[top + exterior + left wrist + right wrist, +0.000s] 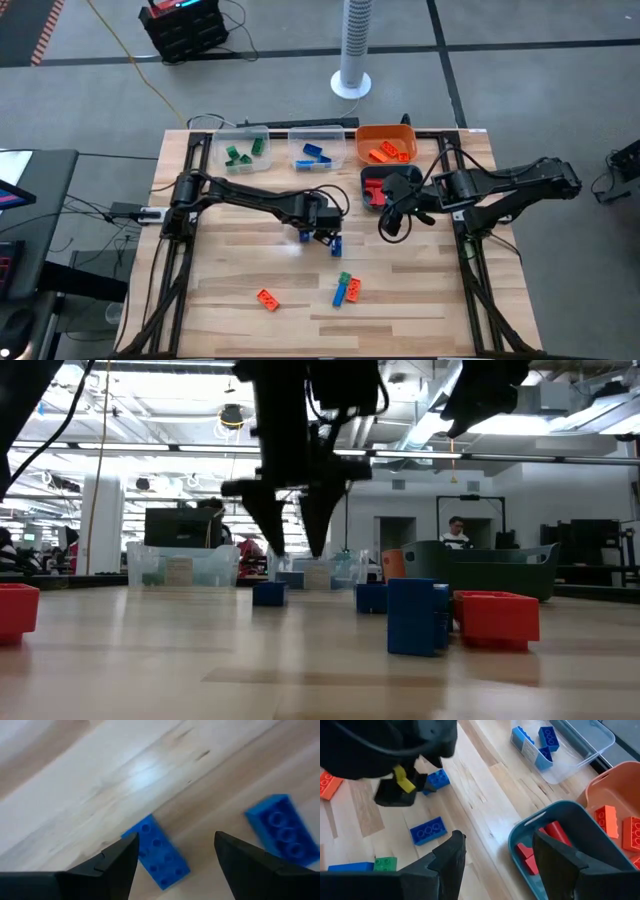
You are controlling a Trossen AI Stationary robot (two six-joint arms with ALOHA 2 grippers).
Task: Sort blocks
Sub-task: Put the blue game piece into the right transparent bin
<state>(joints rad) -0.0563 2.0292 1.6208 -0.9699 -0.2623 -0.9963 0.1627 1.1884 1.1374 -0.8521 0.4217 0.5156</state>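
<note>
My left gripper point(320, 230) hangs open near the table's middle, fingers pointing down. A blue brick point(157, 852) lies flat on the wood beneath the gap between its fingers, and the fingertips point(270, 530) hover above it without touching. A second blue brick point(282, 827) lies just beside it. My right gripper point(497, 862) is open and empty, held above the table by the teal bin point(366, 177). An orange brick point(267, 298) and a small blue, green and orange cluster point(347, 288) lie toward the near edge.
Along the far edge stand a clear bin with green bricks point(240, 152), a clear bin with blue bricks point(318, 153) and an orange bin with orange bricks point(385, 146). The teal bin holds red bricks point(542, 842). Bare wood lies to the table's near left.
</note>
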